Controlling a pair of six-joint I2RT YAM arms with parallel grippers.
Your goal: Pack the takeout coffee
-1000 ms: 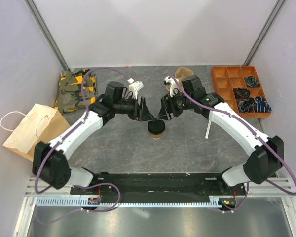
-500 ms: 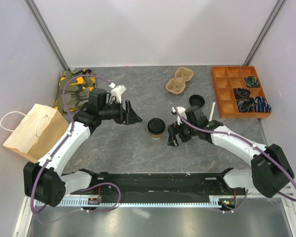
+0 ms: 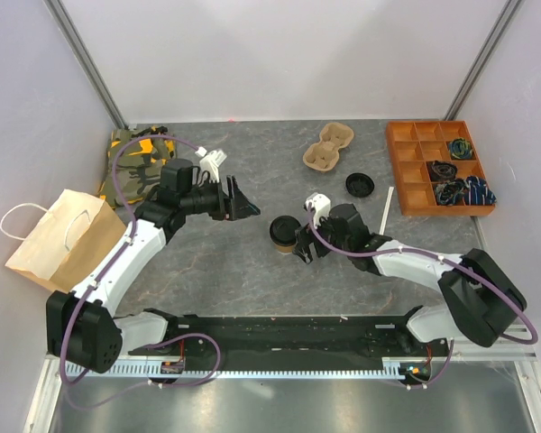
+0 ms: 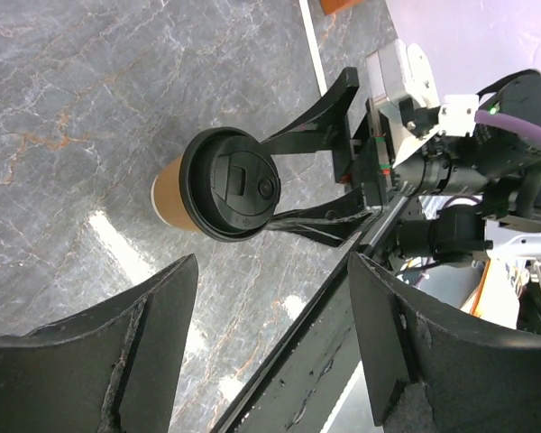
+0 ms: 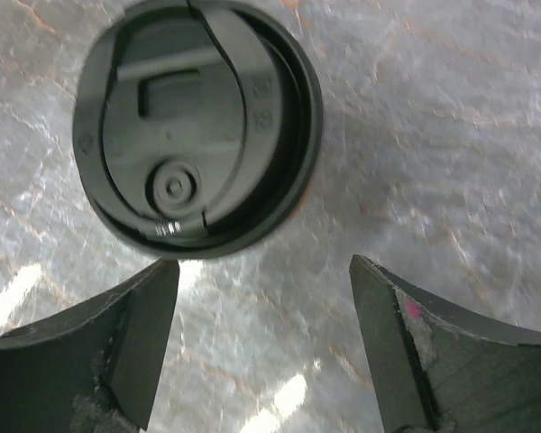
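The lidded kraft coffee cup [image 3: 286, 233] stands upright mid-table; the right gripper [image 5: 263, 266] sits low just beside it, jaws spread and empty, the left gripper [image 4: 270, 262] open too, well apart; best bring the 2 right fingers [image 5: 117, 352] round the paper wall under the lid [image 5: 198, 135], then squeeze gently.

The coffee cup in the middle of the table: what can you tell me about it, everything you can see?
The coffee cup is small and tapered, of plain brown paper, closed by a round black plastic lid with a raised rim, a rectangular tab and a round dimple. It stands upright on the grey marbled table, near its middle. The right hand is open close beside it, one finger toward each side. Whether they touch it I cannot tell.
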